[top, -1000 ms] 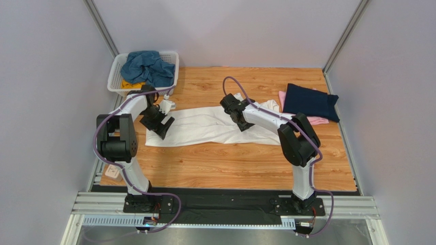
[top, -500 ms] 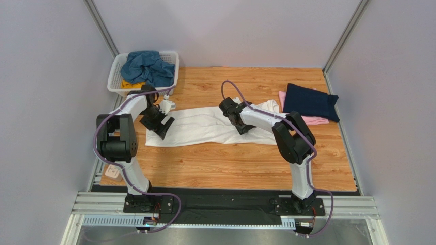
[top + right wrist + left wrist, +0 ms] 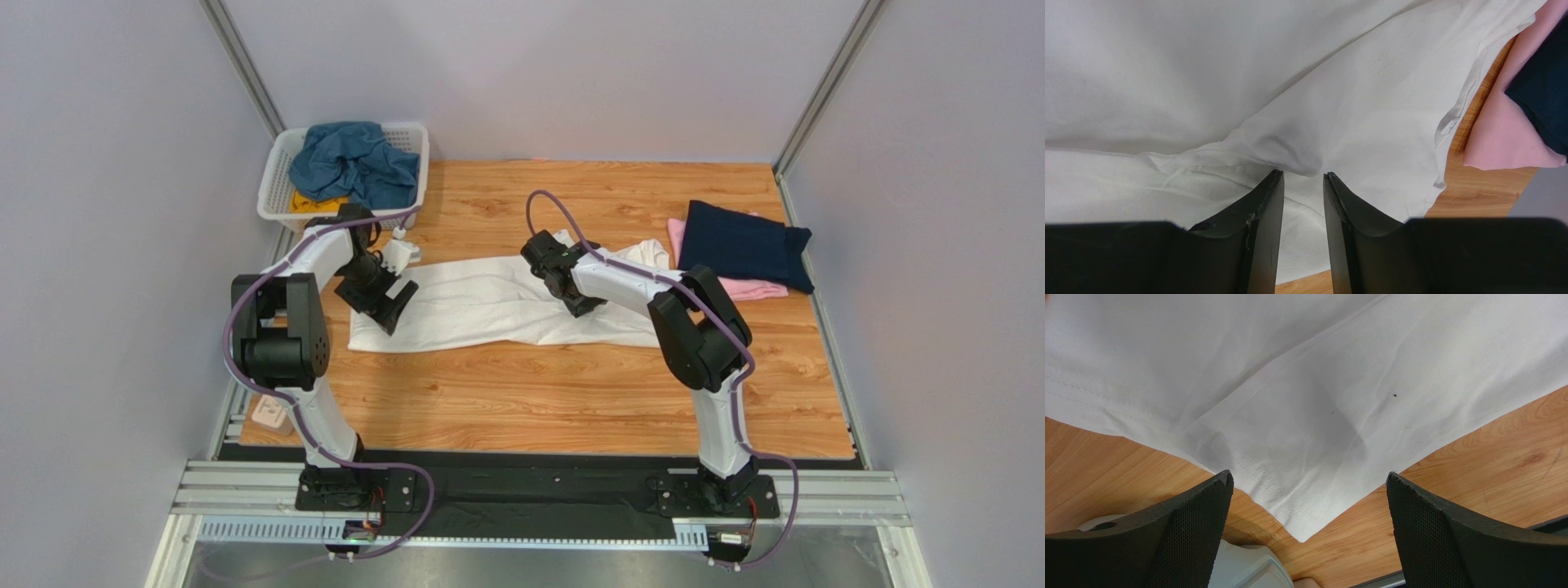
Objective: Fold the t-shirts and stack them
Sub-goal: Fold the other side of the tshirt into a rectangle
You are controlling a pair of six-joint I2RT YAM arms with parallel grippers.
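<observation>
Wood of the desk shows nearest the arm bases. Just beyond it the white shirt lies flat in a long band across the middle, running left to right. The left claw hangs over the shirt's left end with its jaws spread wide. A hemmed corner of the cloth lies between them on the desk and they grip nothing. The right claw is down on the shirt right of middle, where the cloth bunches. Its jaws stand nearly together with only a slim gap, and the tips sit at a raised fold of the white cloth. Whether that fold is pinched between them I cannot tell. Further right, near the desk's right edge, a folded navy shirt rests on top of a pink shirt. The pink edges stick out at the near and left sides, and the white shirt's right end comes close beside this stack. At the far left corner stands a white basket. It holds a crumpled blue shirt heaped above the rim, with a bit of yellow cloth beneath it at the near side.
</observation>
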